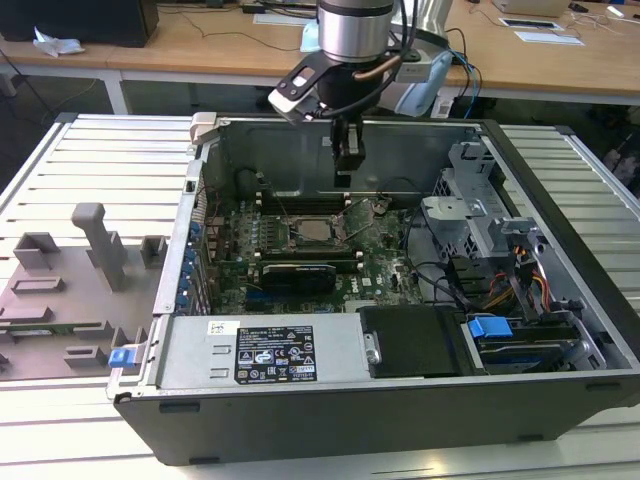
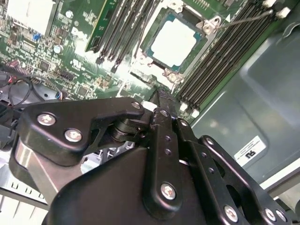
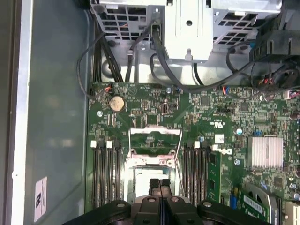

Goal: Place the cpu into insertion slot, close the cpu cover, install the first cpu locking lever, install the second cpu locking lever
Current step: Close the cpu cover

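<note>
The cpu lies flat in the socket of the motherboard, its silver top showing; in the exterior view the cpu sits mid-board. The cpu cover is swung up off the socket, and in the exterior view the cover stands tilted on the socket's right. A thin wire locking lever sticks out, unlatched. My gripper hangs above the socket, shut with nothing between its fingers. In both wrist views the gripper points down at the cpu without touching it.
The open computer case lies on a slatted table. Black memory slots flank the socket on both sides. A drive cage with cables fills the exterior view's right. A grey fixture tray is outside the case on the left.
</note>
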`<control>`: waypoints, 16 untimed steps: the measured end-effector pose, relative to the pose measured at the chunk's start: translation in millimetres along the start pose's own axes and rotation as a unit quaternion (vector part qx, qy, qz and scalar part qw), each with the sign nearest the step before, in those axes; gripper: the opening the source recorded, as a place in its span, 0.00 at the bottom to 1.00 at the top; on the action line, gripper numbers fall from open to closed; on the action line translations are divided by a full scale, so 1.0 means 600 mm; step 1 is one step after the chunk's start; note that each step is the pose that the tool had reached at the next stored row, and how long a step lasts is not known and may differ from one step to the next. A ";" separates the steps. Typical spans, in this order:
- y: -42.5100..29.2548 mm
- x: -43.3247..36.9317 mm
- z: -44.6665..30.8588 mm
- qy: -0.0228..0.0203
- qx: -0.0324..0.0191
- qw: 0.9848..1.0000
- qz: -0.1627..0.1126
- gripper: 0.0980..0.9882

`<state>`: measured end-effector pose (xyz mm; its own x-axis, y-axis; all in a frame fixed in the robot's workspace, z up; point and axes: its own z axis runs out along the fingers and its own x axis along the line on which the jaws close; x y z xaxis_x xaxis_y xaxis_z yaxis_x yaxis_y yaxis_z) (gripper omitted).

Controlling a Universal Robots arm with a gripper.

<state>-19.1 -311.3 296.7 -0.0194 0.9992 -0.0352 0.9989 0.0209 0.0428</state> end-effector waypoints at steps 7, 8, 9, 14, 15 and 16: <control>0.023 0.000 0.001 0.000 0.001 1.000 0.000 0.01; 0.028 -0.001 0.001 0.000 0.001 1.000 0.000 0.01; 0.032 -0.001 0.001 0.000 0.002 1.000 0.000 0.01; 0.046 -0.001 0.002 0.000 0.002 1.000 0.000 0.01; 0.048 -0.001 0.002 0.000 0.002 1.000 0.000 0.01; 0.057 -0.001 0.002 0.000 0.003 1.000 0.000 0.01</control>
<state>15.1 -311.3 296.7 -0.0196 0.9992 -0.0351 0.9991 0.0209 0.0373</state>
